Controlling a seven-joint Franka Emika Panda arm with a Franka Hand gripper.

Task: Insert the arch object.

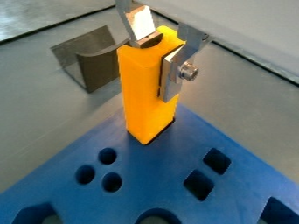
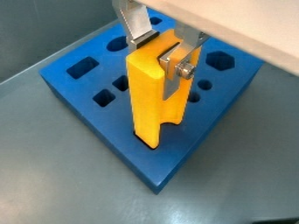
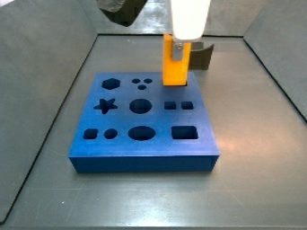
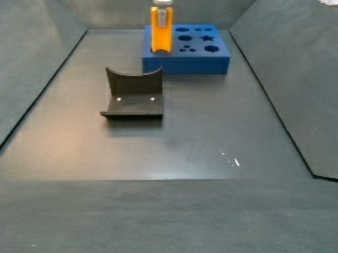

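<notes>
Closest to the camera in a side view was the fixture (image 4: 132,96), sitting on the grey floor left of centre. Way back at the top, the blue board (image 4: 199,51) had the arch object (image 4: 160,32) standing upright at its left corner. The gripper (image 1: 162,54) was clamped on the arch object's top end, silver fingers (image 2: 181,63) pressed on both sides, its lower end right at the board's corner.

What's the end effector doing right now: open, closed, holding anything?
End effector: closed on the arch object, held upright over the edge of the blue board.
</notes>
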